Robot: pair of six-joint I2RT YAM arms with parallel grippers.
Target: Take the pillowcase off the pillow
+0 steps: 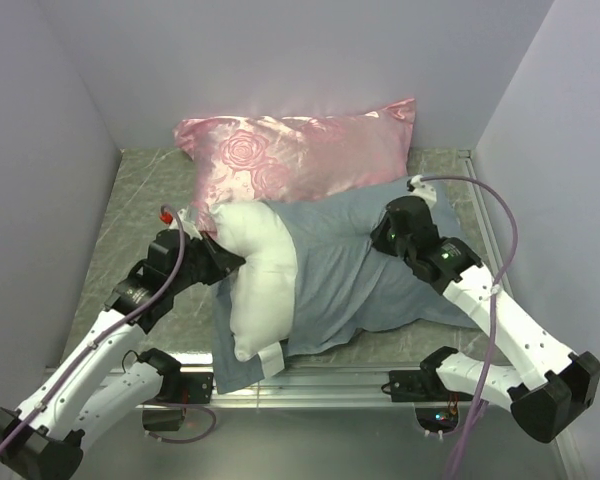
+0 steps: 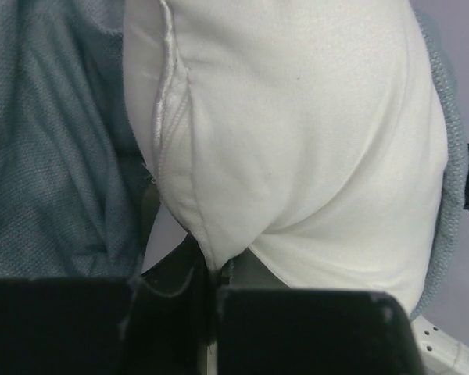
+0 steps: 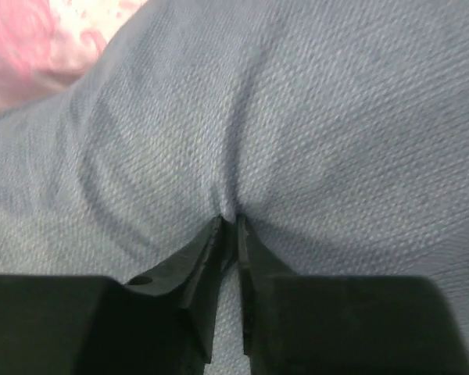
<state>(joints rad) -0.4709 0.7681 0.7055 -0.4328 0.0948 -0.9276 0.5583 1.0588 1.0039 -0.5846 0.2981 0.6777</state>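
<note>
Pillows (image 1: 300,150), two; left end effector (image 2: 213,275) pinches white pillow (image 2: 297,141), right end effector (image 3: 228,224) pillowcase (image 3: 336,141).

a lab test booth: plain walls (image 1: 280,60) enclose a marbled tabletop (image 1: 145,190).

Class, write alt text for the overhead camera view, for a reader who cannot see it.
A white pillow sticks halfway out of a blue-grey pillowcase on a table. The left gripper pinches the pillow's edge, the right gripper pinches the pillowcase; a pink satin pillow lies behind.
</note>
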